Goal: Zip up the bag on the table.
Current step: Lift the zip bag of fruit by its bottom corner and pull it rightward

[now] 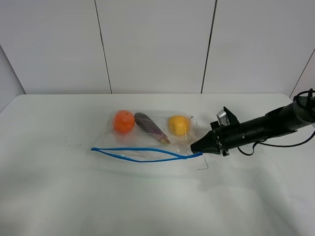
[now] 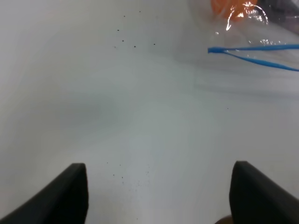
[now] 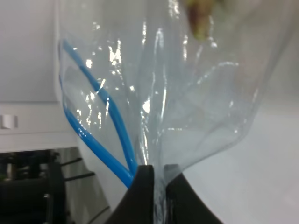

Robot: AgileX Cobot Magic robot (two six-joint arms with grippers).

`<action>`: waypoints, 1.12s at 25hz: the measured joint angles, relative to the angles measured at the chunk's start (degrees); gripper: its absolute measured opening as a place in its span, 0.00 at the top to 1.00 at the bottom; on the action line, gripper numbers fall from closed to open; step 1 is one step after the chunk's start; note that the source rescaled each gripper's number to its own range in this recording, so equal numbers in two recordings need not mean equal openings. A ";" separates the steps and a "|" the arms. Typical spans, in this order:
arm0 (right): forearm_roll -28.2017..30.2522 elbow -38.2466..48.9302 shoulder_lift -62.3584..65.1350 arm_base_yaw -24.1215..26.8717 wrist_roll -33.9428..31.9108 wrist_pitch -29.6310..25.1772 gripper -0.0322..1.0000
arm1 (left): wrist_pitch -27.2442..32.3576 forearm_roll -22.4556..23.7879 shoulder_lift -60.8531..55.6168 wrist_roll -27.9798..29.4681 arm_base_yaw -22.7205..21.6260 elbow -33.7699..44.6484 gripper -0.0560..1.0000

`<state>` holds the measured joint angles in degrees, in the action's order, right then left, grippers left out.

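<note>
Right wrist | right gripper point(image 3: 156, 171) clamped on bag point(image 3: 196, 107) corner beside gaping blue zip strip point(image 3: 88, 142), likely anchoring it for zipping | left gripper point(image 2: 159, 168) spread apart, idle above table point(image 2: 140, 112).

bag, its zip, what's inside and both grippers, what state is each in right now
bag, lying on the table, right corner pinched
zip strip, open, the two blue lines apart in the middle
orange, inside the bag
eggplant, inside the bag
yellow fruit, inside the bag
right gripper, shut on the bag
left gripper, open, holding nothing
</note>
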<state>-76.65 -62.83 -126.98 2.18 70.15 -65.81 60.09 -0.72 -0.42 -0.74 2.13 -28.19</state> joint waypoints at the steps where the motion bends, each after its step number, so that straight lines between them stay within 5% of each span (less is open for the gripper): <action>1: -0.40 0.00 0.00 0.00 -0.15 -0.40 0.97 | 0.00 0.00 0.00 0.00 0.00 0.00 0.18; 18: -3.67 0.00 3.75 0.00 -14.72 -3.04 0.97 | 0.00 0.00 0.00 0.00 0.00 0.00 0.18; 28: -3.87 0.00 4.72 0.00 -16.71 -3.04 0.97 | 0.00 0.00 0.00 0.00 0.00 0.00 0.18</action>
<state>-80.52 -62.83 -122.26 2.18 53.43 -68.85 60.09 -0.72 -0.42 -0.74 2.13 -28.19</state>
